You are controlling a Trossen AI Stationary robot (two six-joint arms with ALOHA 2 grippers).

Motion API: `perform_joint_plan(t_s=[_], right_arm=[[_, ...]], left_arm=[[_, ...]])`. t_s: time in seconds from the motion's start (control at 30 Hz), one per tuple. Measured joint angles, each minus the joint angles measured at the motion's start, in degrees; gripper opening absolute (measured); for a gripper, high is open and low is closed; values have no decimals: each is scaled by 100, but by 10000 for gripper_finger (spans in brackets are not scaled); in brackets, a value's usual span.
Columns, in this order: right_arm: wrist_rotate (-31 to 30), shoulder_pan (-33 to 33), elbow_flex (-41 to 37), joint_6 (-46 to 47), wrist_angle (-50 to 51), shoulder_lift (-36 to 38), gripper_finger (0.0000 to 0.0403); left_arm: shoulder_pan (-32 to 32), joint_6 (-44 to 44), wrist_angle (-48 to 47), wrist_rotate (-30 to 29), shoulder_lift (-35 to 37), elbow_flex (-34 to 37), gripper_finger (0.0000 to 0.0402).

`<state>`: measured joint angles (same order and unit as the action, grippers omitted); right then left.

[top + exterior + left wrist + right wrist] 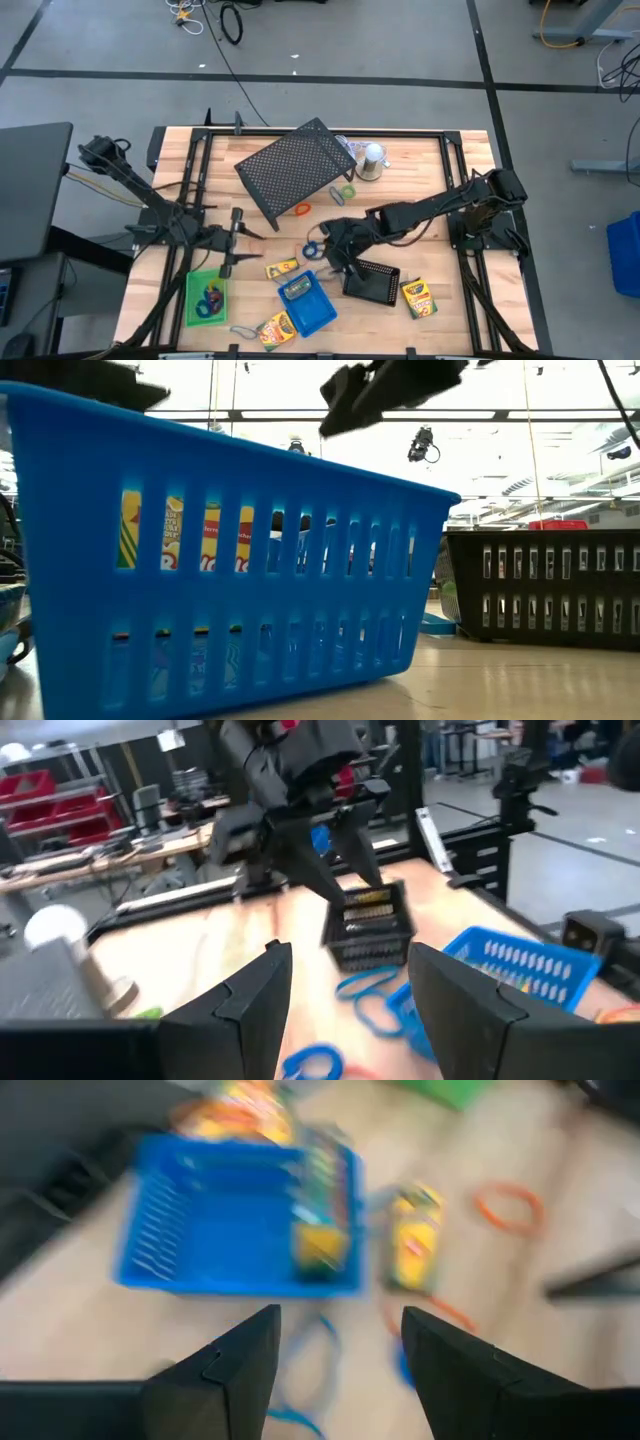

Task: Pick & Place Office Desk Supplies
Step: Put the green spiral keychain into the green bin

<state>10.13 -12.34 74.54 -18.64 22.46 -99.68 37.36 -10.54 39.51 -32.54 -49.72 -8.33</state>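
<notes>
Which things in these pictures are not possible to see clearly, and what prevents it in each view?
- Low view: the blue tray fills the picture and hides most of the table behind it.
- Right wrist view: motion blur; the print on the crayon box is unreadable.
- High view: contents of the green tray are too small to identify.
- Left wrist view: the black mesh tray is blurred; whether it is empty is unclear.

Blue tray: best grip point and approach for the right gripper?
Grip the blue tray by its rim wall, coming straight down with one finger inside and one outside. It sits upright and open-topped, with a crayon box at one end, so take the emptier end. The right gripper, open, hovers nearby.
</notes>
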Motion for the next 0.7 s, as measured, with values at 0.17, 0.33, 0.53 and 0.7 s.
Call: perform_joint_plan(t_s=[0.17,0.33,0.53,0.7], right_arm=[[-151,672,0,-66,296,0,217],[72,1538,-216,42,331,4,217],[-35,2095,-1072,320,98,-7,217],[-528,2296,-1479,309,-60,-7,217]], left_arm=[[-220,76,429,-9,147,495,207],[-393,63,456,-9,147,528,207],[-550,-148,476,-6,147,528,207],[-656,-161,491,-2,171,528,207]])
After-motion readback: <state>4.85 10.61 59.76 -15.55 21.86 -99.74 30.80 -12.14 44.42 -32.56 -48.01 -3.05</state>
